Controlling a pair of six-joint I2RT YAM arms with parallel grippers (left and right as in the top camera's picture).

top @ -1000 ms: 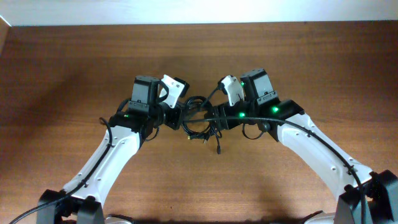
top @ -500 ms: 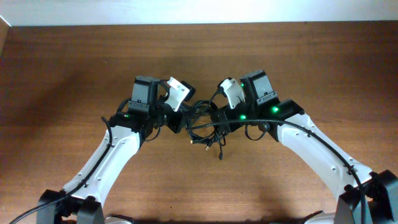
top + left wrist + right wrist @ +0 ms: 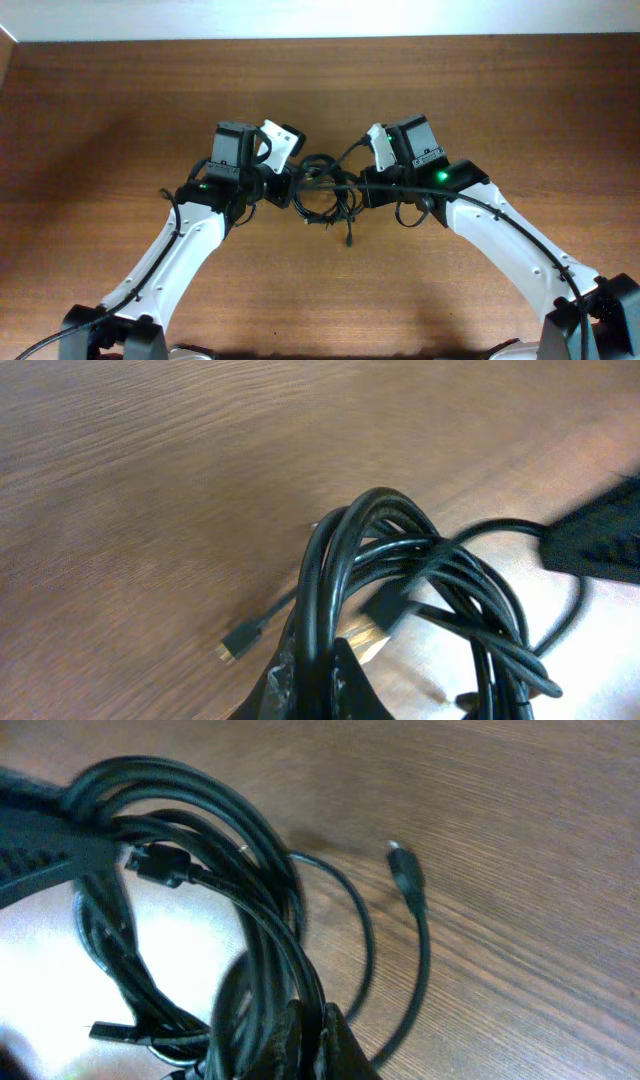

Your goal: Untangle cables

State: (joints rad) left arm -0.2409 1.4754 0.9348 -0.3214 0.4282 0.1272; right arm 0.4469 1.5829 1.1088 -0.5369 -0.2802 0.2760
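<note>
The cables (image 3: 320,196) are a bundle of thin black cords hanging coiled between my two grippers above the wooden table (image 3: 120,100). My left gripper (image 3: 287,186) is shut on strands at the bundle's left side. In the left wrist view the jaws (image 3: 316,648) pinch those strands, the cables' loops (image 3: 400,545) rise ahead, and a plug with a metallic tip (image 3: 236,644) hangs above the wood. My right gripper (image 3: 356,186) is shut on the right side. Its jaws (image 3: 311,1012) clamp cords of the cables' coil (image 3: 200,830). A loose plug end (image 3: 405,876) trails past it.
One loose cord end (image 3: 349,238) hangs down toward the table's front. A pale wall edge (image 3: 320,18) runs along the back of the table. Both arms (image 3: 180,250) angle in from the front corners.
The right gripper has closed onto the right side of the bundle and its wrist has turned. The bundle shifted slightly between the grippers; the left grip stayed shut.
</note>
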